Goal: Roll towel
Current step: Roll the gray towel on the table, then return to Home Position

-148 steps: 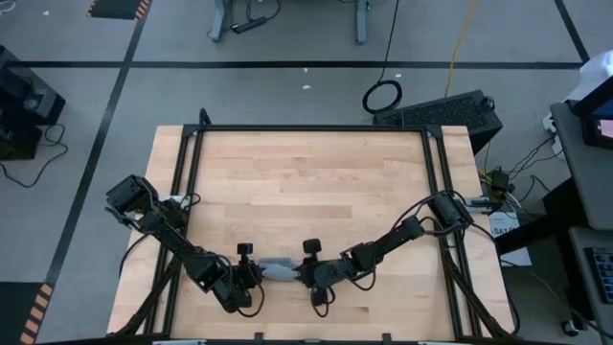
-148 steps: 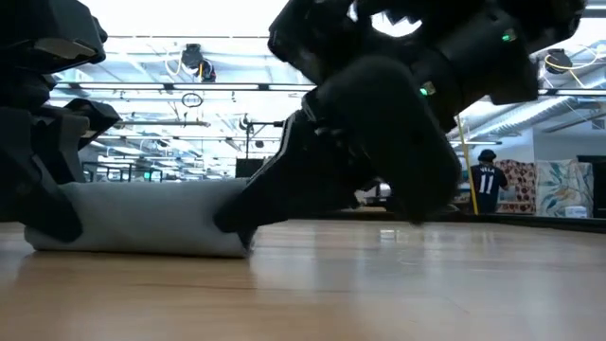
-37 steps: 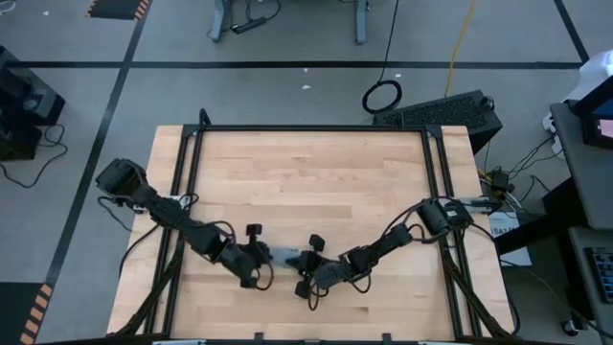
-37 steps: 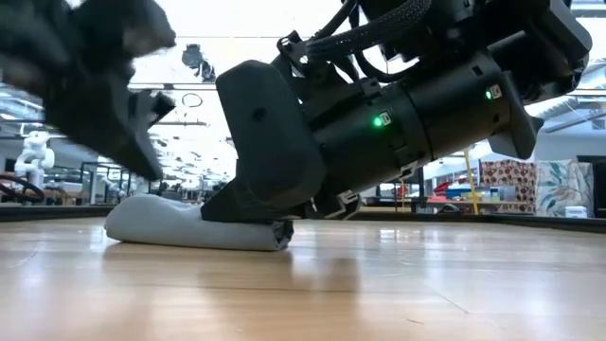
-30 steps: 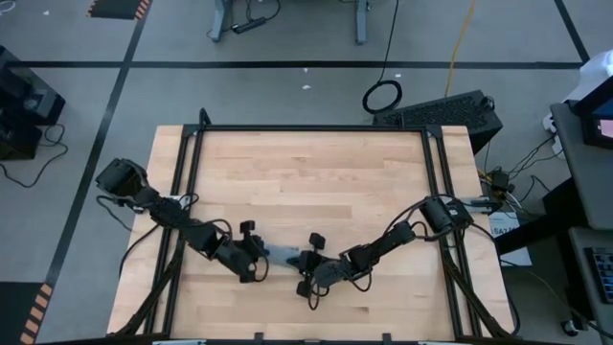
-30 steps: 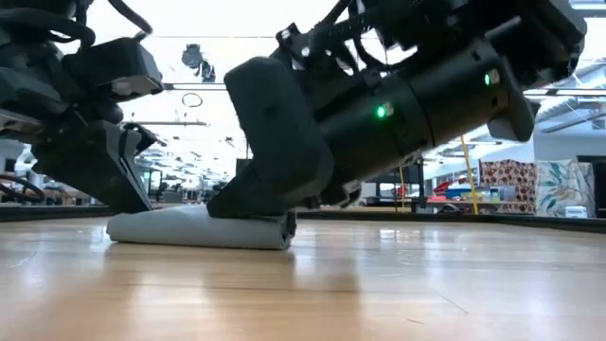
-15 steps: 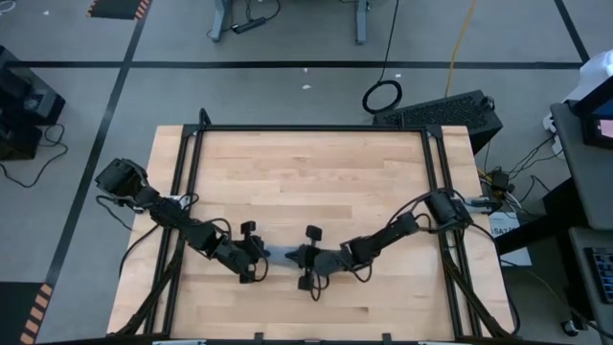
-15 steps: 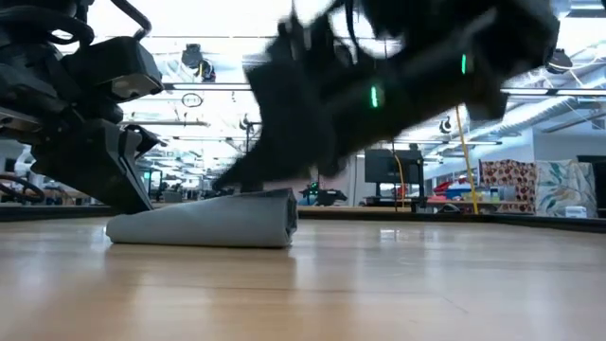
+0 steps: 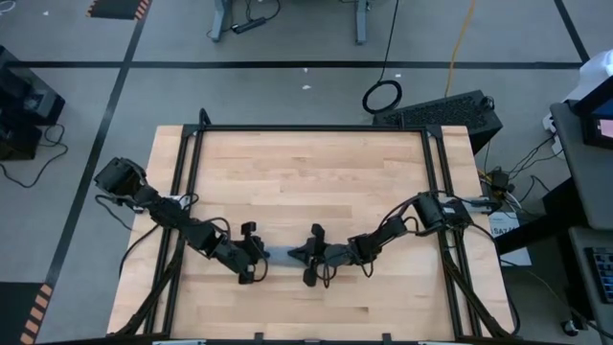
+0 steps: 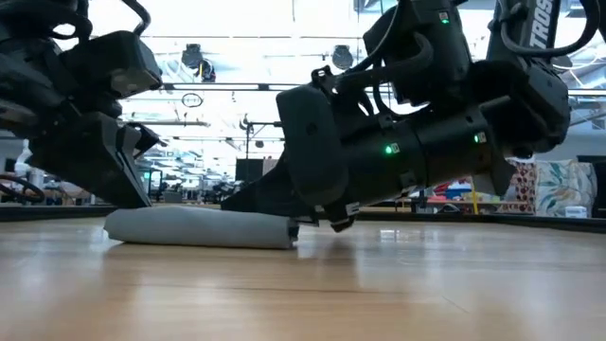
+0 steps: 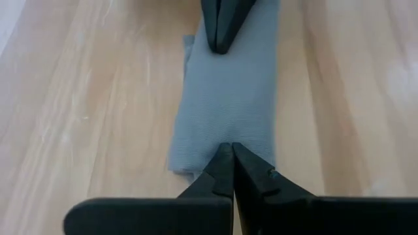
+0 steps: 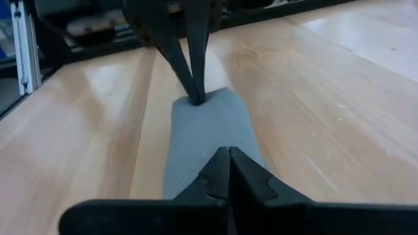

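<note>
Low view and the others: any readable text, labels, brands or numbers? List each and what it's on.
"TROSS", white letters cut off by the picture's edge, on the arm link at the top right of the low view.
High view and both wrist views: no readable text; the towel is plain.

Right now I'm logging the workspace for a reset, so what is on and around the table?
towel: one, grey-blue, rolled flat on the near middle of the table, between the two grippers.
table: one, light wood with a black frame, centre of the high view.
cable coil: one, black, on the floor beyond the table.
left gripper: one, dark, fingers shut, tips pressed on one end of the towel.
right gripper: one, dark, fingers shut, tips on the other end of the towel.
</note>
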Robot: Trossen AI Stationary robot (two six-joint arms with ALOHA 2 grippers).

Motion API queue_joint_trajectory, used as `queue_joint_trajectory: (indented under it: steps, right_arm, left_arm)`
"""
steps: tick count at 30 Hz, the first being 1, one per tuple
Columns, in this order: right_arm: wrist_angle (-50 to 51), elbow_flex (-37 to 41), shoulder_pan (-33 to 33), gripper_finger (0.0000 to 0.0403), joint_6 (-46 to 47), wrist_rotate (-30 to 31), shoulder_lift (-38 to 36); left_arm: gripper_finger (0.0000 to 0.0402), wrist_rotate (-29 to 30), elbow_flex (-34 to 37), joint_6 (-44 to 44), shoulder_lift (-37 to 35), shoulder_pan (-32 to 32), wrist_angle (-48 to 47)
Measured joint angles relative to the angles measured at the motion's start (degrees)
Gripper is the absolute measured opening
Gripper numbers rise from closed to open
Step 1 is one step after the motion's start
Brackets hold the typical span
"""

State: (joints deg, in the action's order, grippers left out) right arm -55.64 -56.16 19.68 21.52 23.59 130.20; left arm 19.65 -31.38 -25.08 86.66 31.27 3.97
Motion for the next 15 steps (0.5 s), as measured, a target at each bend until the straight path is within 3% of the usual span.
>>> queue_joint_trajectory:
  steps: [9, 15]
  right_arm:
    - [2.71, 0.19, 0.09, 0.0000, -3.82, -2.08, -5.45]
    - [7.76, 0.20, -0.52, 0.0000, -5.41, -6.72, -10.29]
  left_arm:
    - [0.0002, -1.61, 0.00, 1.38, -6.39, 0.00, -0.79]
    - [0.0002, -1.50, 0.00, 4.90, -11.86, 0.00, -1.99]
